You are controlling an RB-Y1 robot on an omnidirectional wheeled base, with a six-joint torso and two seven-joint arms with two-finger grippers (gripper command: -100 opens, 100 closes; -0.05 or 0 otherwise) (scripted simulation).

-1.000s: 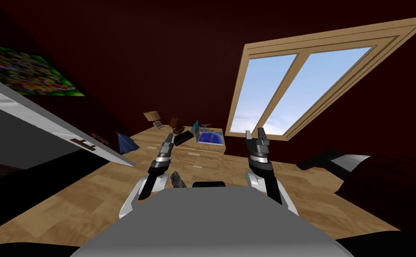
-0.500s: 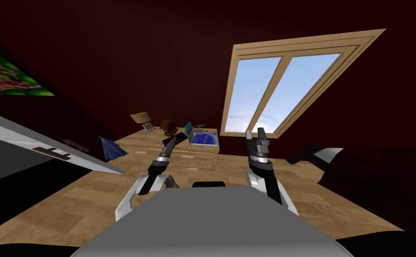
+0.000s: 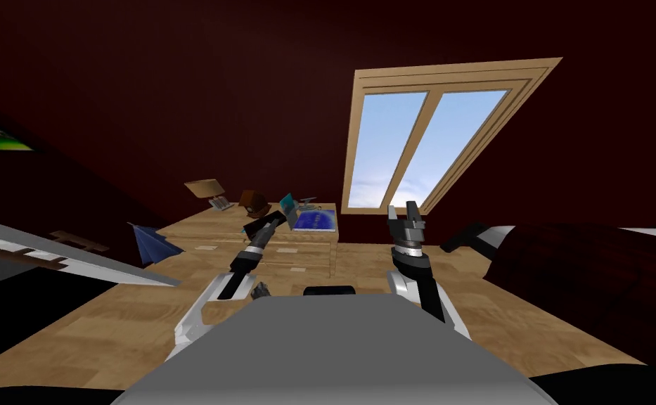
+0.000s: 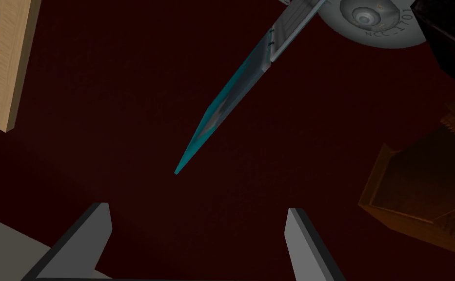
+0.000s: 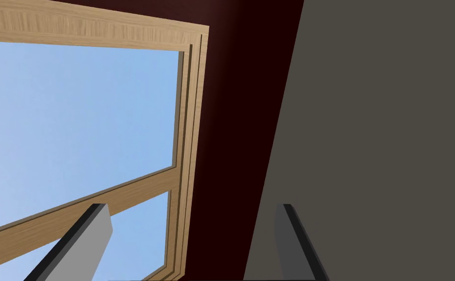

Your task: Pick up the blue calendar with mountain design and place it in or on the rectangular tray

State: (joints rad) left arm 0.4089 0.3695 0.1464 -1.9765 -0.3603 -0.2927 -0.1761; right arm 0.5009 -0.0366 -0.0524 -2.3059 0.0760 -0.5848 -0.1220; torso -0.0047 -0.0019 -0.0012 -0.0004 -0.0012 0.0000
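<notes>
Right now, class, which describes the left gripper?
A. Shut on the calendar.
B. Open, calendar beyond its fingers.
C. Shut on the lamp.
B: in the left wrist view the left gripper has its fingers apart with nothing between them, and the teal calendar shows edge-on beyond them.

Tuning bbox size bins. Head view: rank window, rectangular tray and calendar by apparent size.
1. window: by far the largest.
2. rectangular tray: black, lying flat on the wooden dresser.
3. calendar: teal, standing just beside the tray, clearly smaller.
</notes>
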